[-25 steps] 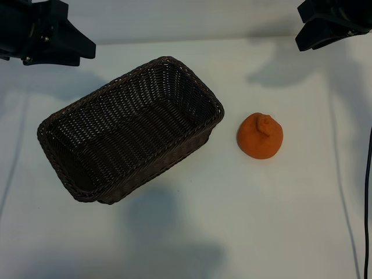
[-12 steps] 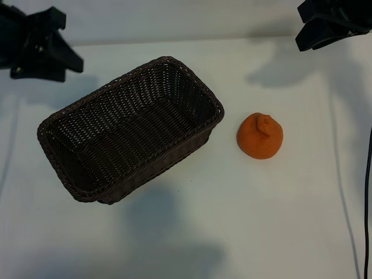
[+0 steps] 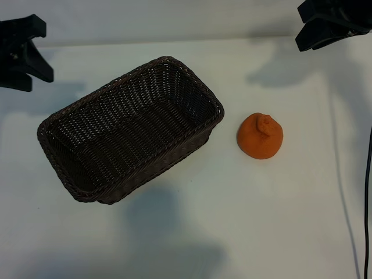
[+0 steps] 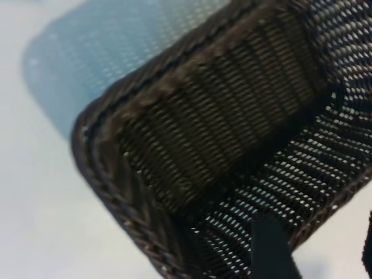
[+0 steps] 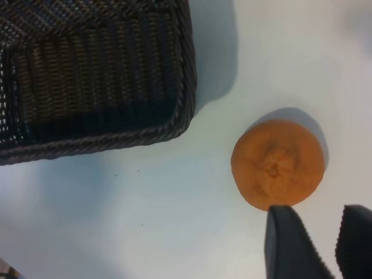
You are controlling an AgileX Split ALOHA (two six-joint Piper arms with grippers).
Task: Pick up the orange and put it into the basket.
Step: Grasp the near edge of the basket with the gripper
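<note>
orange (image 3: 260,136) fruit sits beside the basket (image 3: 87,189); right gripper (image 5: 317,241) spread above it, holding nothing.

the basket (image 3: 87,174) looked like dark brown woven wicker, rough and ribbed, its braided rim (image 4: 110,192) catching small glints of light up close. the orange (image 3: 260,136) was matt and faintly dimpled, with a knobbly bump on top. the table (image 3: 232,232) showed smooth, plain white, nearly without shine. the right gripper (image 5: 319,244) fingers looked like dull black plastic.
</note>
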